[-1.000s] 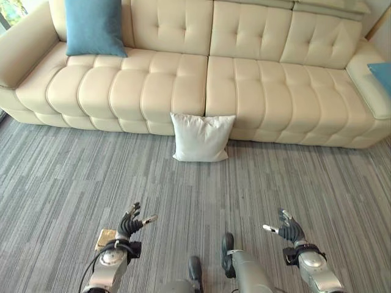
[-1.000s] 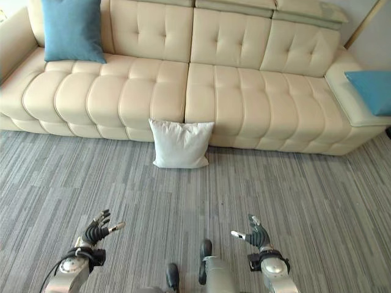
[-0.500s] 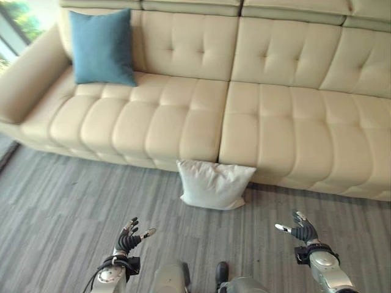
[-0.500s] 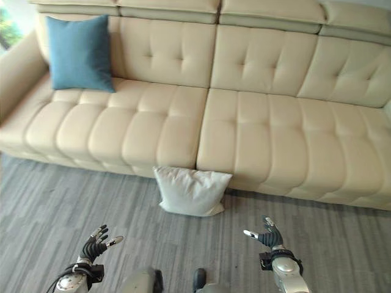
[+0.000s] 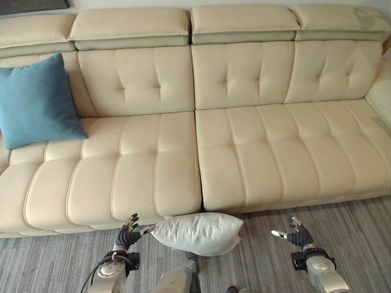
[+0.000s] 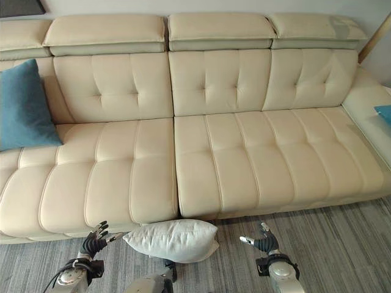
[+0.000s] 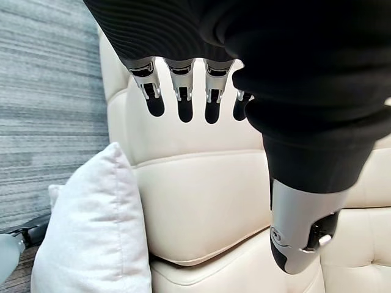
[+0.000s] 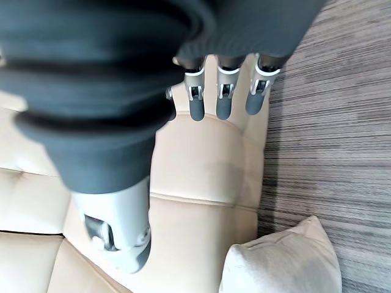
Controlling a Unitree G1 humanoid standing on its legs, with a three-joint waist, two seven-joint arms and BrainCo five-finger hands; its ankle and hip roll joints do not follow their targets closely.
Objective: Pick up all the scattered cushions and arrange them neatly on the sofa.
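Carpet (image 5: 49, 268) holds white cushion (image 5: 197, 233) between empty spread hands (image 5: 128, 230) (image 5: 297, 232); right eye catches second blue cushion (image 6: 384, 113).

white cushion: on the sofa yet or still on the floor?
On the floor. The white cushion lies on the grey carpet against the sofa front, between the open left hand and right hand, neither touching it.
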